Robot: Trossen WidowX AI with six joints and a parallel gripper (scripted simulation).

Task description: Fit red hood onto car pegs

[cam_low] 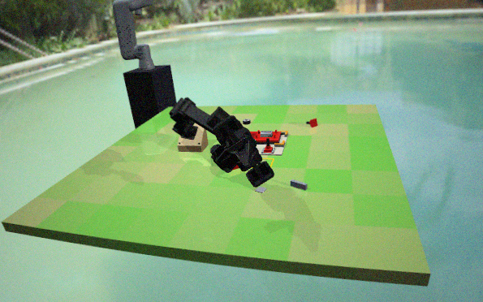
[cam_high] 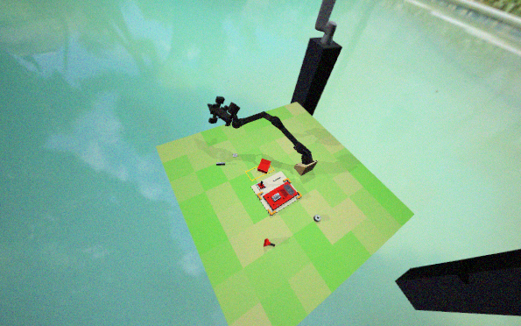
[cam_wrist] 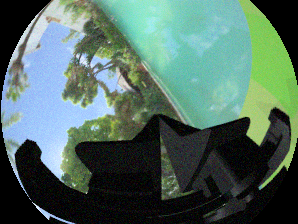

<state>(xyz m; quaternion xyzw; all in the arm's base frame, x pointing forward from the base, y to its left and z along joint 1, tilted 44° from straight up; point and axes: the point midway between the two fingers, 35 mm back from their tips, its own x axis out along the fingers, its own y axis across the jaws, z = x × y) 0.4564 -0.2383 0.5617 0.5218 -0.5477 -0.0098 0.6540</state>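
The red hood [cam_high: 264,166] lies on the table beside the jig, partly over a yellow outline; in the exterior view the arm hides most of it. The red chassis [cam_high: 273,204] [cam_low: 274,139] sits in the pale jig [cam_high: 270,180] [cam_low: 278,152] with the grey engine block [cam_high: 276,197] [cam_low: 265,133] on its deck. Small pegs show on the deck in the exterior view; not all can be made out. My gripper [cam_high: 209,107] [cam_wrist: 157,117] is shut and empty, raised well above the table and away from the hood. Its fingers meet in the wrist view.
A small red part with a black post [cam_high: 261,185] [cam_low: 268,148] stands on the jig. A wheel [cam_high: 317,216] [cam_low: 246,121], a red piece [cam_high: 267,243] [cam_low: 313,122], a dark bar [cam_high: 221,164] [cam_low: 299,185] and a small grey plate [cam_high: 235,155] [cam_low: 260,189] lie around it.
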